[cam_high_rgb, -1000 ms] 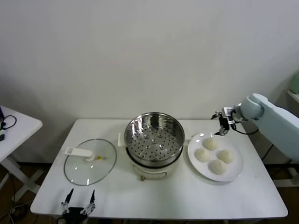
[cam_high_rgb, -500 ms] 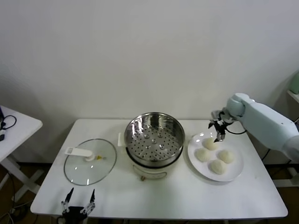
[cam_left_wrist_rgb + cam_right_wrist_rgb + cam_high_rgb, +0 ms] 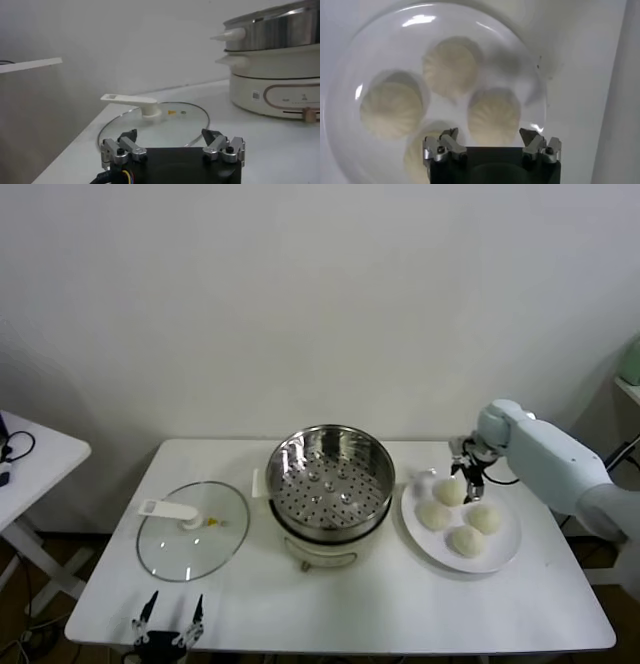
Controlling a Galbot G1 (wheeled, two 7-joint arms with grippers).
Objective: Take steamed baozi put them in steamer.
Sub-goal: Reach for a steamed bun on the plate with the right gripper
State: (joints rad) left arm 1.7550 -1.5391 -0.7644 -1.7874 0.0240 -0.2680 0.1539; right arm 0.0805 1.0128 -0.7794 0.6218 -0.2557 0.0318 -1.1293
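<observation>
Steamer [image 3: 330, 484] stands mid-table, lid [image 3: 192, 529] to its left, plate [image 3: 505, 546] holding four baozi [image 3: 466, 540] to its right.

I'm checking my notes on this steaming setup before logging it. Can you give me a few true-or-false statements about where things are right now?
1. All four buns lie on the white plate. True.
2. The steamer already holds one bun. False: its perforated tray shows no bun.
3. The right gripper hovers over the plate with its fingers open. True.
4. The glass lid sits on top of the steamer. False: it lies flat on the table, on the steamer's left.
5. The left gripper grips the lid's handle. False: it is open at the table's near edge, apart from the lid.
</observation>
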